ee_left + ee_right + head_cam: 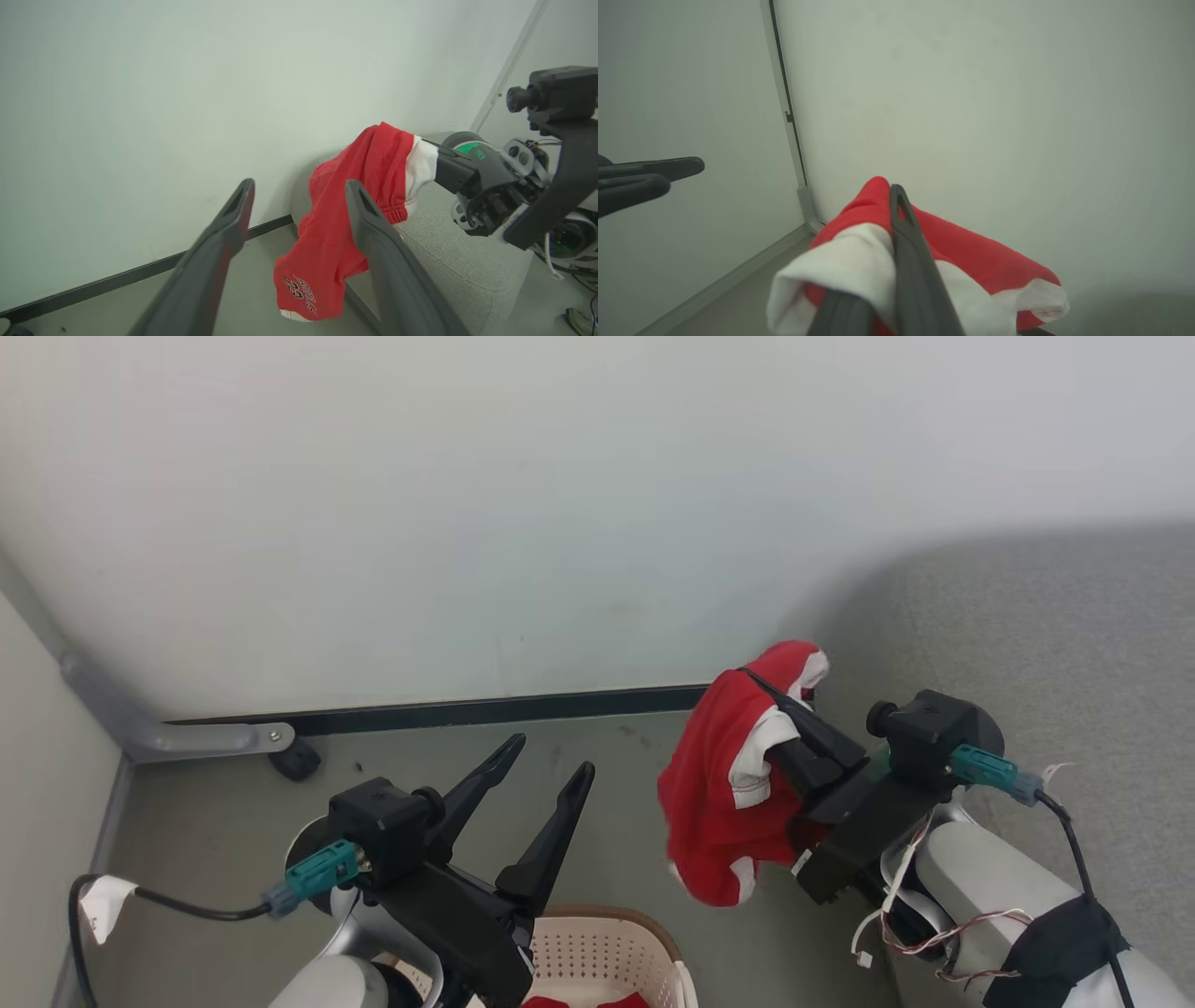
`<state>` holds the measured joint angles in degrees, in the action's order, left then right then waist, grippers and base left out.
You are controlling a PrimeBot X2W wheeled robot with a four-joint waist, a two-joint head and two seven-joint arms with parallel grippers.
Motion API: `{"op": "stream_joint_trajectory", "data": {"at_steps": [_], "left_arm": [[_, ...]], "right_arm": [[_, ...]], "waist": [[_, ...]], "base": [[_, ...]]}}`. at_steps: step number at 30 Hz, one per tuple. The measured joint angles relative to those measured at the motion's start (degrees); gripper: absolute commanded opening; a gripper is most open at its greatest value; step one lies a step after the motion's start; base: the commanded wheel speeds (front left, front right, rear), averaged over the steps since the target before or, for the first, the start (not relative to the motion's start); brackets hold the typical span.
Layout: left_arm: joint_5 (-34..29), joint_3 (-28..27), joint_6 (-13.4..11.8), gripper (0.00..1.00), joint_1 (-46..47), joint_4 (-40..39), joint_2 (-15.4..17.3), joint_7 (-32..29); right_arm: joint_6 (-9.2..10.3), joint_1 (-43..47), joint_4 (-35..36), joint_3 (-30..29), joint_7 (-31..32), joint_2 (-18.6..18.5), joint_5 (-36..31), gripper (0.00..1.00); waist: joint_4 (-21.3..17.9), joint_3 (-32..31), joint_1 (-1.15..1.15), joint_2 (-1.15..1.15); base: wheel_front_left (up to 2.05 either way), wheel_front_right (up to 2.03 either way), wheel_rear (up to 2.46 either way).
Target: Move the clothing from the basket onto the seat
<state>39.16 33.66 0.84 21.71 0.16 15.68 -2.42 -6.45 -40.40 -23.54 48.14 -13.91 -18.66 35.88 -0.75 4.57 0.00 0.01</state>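
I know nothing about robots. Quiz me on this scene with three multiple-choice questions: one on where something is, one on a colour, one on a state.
1. Where is the red garment?
A) on a shelf
B) hanging from the right tool
C) in a drawer

2. What colour are its bands?
A) white
B) blue
C) yellow

3. How is the left tool?
A) open and empty
B) shut on a towel
C) shut on a cup

Answers:
1 B: the tool pinches the cloth, which dangles in mid-air.
2 A: white bands show beside the red.
3 A: it stands spread with nothing in it.
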Motion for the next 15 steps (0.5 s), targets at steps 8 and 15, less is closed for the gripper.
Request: {"op": "stream_joint_trajectory", "data": {"at_steps": [8,15], "left_arm": [[-0.2,0.7,0.7,1.00,-2.1,-2.9,0.9,0.3],[-0.6,0.6,0.8,1.00,-3.6,-5.1,2.8,0.6]], "right_arm": [[1.99,4.9,5.9,-4.2,-0.4,-2.3,1.7,0.00],[3.54,8.7,10.8,-7.2,-0.4,-4.2,2.2,0.00]], "waist": [[-4.1,0.0,0.00,0.00],[-7.8,0.1,0.00,0.00]], "base": [[0.00,0.00,0.00],[0.00,0.00,0.00]]}}
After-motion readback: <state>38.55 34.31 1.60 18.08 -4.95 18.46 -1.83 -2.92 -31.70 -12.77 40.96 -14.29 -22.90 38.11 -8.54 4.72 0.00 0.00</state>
